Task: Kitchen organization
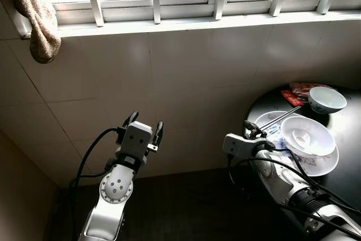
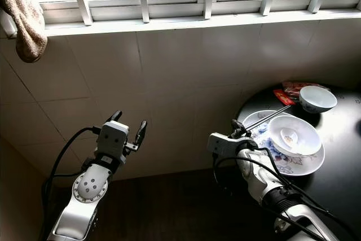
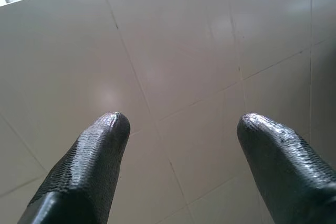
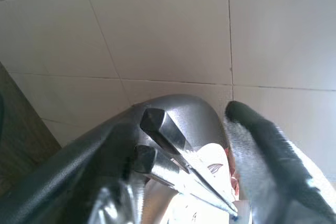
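- My right tool [image 1: 248,130] sits at the near edge of the round dark surface [image 1: 344,162]. In its wrist view the two fingers stand either side of the ends of a pair of grey metal chopsticks [image 4: 178,156]; they bracket the sticks, but I cannot tell whether they are clamped on them yet.
- The chopsticks [image 1: 279,118] run away from the tool across the blue-patterned white plate [image 1: 324,166], just beside the wide white bowl [image 1: 307,136] stacked on it.
- I judge the main risk to be a grip on the very ends: with so little stick between the fingers, the pair could pivot or splay as I lift, and one could slip out.
- If the far tips swing, they may strike the wide bowl's rim and shove or tip it on the plate. That stack sits close to the surface's edge, so a shove could send crockery to the floor.
- A small white bowl [image 1: 326,99] and red wrappers [image 1: 299,91] lie well beyond the tool, so I think they are at less risk.
- My left tool [image 1: 144,126] hangs in free air facing the pale tiled wall [image 1: 186,66], fingers [image 3: 94,156] spread apart and holding nothing. It is near the tiles, so any forward lean of the body might knock it against them.
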Motion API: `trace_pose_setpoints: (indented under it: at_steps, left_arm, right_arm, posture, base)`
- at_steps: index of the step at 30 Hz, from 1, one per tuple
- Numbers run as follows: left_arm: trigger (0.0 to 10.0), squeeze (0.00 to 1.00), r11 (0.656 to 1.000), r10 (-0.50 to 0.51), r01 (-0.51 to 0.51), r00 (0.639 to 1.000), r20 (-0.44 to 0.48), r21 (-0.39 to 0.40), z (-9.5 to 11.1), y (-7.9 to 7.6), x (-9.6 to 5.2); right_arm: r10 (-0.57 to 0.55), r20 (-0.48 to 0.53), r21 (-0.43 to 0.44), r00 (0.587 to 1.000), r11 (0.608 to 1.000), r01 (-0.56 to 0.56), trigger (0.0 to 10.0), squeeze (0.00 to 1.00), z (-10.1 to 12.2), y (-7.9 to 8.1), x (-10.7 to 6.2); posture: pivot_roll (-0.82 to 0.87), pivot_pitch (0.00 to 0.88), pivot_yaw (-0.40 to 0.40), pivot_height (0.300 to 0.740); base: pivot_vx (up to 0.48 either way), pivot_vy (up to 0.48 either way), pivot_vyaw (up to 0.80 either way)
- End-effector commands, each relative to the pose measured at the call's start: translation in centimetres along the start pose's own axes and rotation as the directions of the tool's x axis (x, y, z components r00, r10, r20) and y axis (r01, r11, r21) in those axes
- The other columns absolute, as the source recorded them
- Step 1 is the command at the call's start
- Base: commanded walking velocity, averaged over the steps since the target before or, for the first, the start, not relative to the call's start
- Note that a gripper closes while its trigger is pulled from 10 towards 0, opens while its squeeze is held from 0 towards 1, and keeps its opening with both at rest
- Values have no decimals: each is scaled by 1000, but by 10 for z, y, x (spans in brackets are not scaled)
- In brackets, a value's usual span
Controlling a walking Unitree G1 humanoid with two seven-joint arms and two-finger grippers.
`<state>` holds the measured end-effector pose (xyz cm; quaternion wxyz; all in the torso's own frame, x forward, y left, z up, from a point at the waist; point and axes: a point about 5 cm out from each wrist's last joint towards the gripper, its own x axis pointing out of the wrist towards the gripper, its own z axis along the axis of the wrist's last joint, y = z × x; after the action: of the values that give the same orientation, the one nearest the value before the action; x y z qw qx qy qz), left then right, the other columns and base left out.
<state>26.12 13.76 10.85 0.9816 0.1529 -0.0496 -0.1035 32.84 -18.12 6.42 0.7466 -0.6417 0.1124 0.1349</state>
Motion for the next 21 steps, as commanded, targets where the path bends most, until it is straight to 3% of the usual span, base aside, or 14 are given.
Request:
trace_pose_setpoints:
  at_steps: [1, 3, 4, 15, 21]
  left_arm:
    - [10000, 0, 1000, 7, -7, 1000, 16, -6, 5, 1, 1]
    - [10000, 0, 1000, 6, -6, 1000, 16, -6, 5, 1, 1]
    - [10000, 0, 1000, 6, -6, 1000, 16, -6, 5, 1, 2]
    - [10000, 0, 1000, 7, -7, 1000, 14, -8, 5, 1, 1]
    - [10000, 0, 1000, 8, -8, 1000, 13, -8, 5, 0, 1]
  right_arm:
    - [-23, -4, -4, 1000, 1000, 23, 2745, 0, 0, -5, 2]
    - [-26, -3, -5, 1000, 1000, 26, 2196, 0, 0, -5, 2]
    - [-27, -3, -5, 1000, 1000, 27, 0, 0, 0, -5, 2]
    - [-51, 3, -40, 999, 998, 51, 0, 0, 0, -6, 2]
    - [-111, 26, -125, 993, 986, 114, 0, 0, 1, -10, 1]
  posture:
    - [103, 0, -36, 740]
    - [103, 0, -36, 740]
    - [103, 0, -36, 740]
    - [102, 0, -37, 740]
    - [101, 0, -37, 740]
  base:
    - [0, 0, 0]
    - [0, 0, 0]
    - [0, 0, 0]
    - [0, 0, 0]
    - [0, 0, 0]
